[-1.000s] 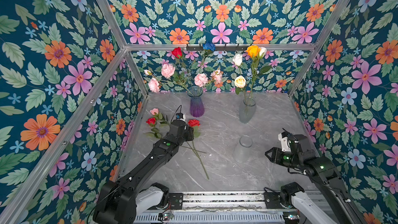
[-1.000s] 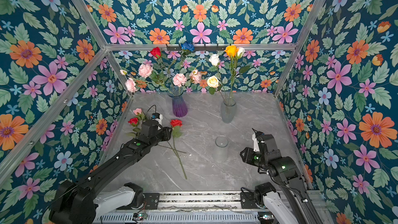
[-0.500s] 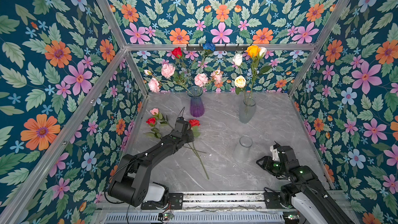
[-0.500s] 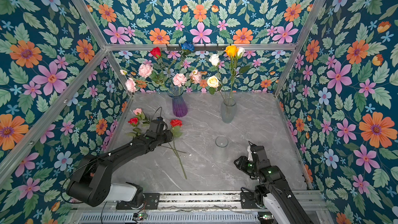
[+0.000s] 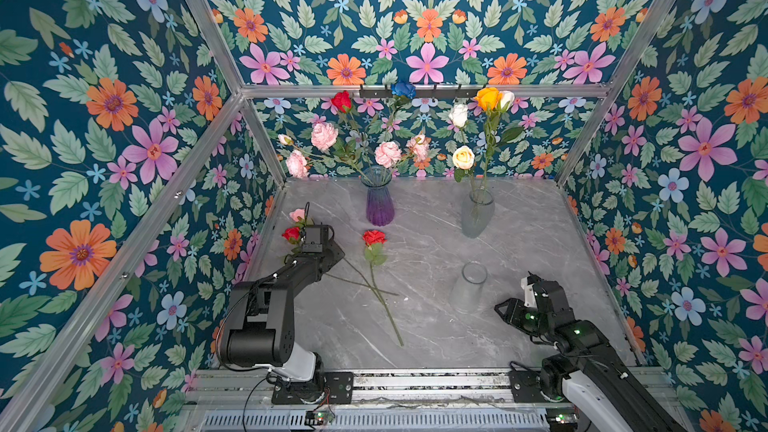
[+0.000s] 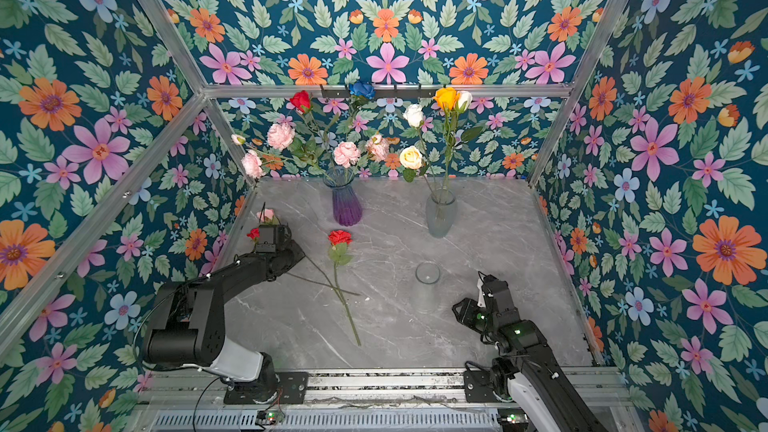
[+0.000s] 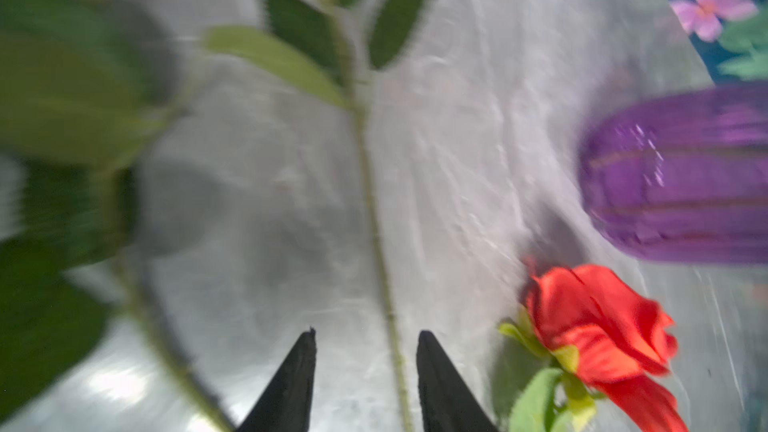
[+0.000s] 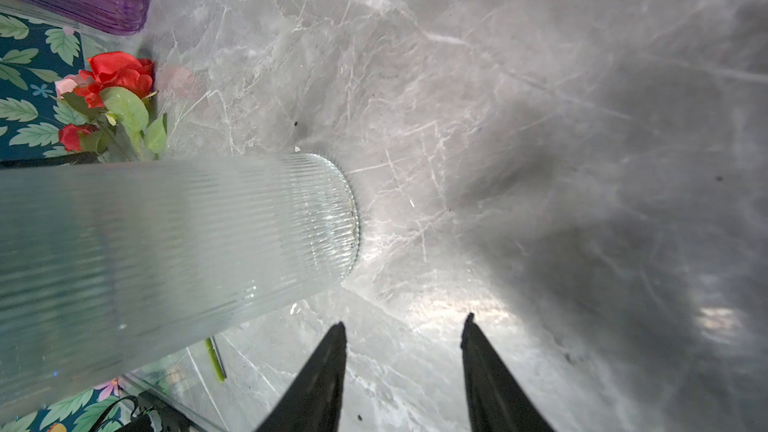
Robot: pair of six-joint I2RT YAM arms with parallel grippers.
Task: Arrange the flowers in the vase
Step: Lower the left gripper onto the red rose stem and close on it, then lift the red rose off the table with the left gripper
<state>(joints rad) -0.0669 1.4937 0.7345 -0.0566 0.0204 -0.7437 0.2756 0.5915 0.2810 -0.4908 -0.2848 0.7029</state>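
- The left end effector (image 7: pixel 365 332) is being held open at the 9 o'clock edge of the desk (image 5: pixel 436 338). A green stem (image 7: pixel 374 222) is being shown between its parted jaws. Whether the stem is being touched cannot be told from the blurred wrist view.
- A small red rose (image 5: pixel 291 234) and a pink bud (image 5: pixel 297 214) are being shown lying on the desk just beside that end effector.
- A red bloom (image 5: pixel 374 238) is being shown flat on the desk toward 10 o'clock, with its stem running toward 6 o'clock and crossing another stem.
- Pink carnations (image 5: pixel 324 135), a tall red rose (image 5: pixel 341 100) and a blue rose (image 5: pixel 403 89) are being held upright by the purple vase (image 5: pixel 379 201) at 11 o'clock.
- A white rose (image 5: pixel 458 115), a cream rose (image 5: pixel 463 157) and an orange rose (image 5: pixel 488 98) are being held by the clear vase (image 5: pixel 478 214) at 1 o'clock.
- A ribbed glass vase (image 5: pixel 468 288) is being shown upright at 4 o'clock. The right end effector (image 8: pixel 403 322) is being held open near it, apart from the glass, with nothing being gripped.
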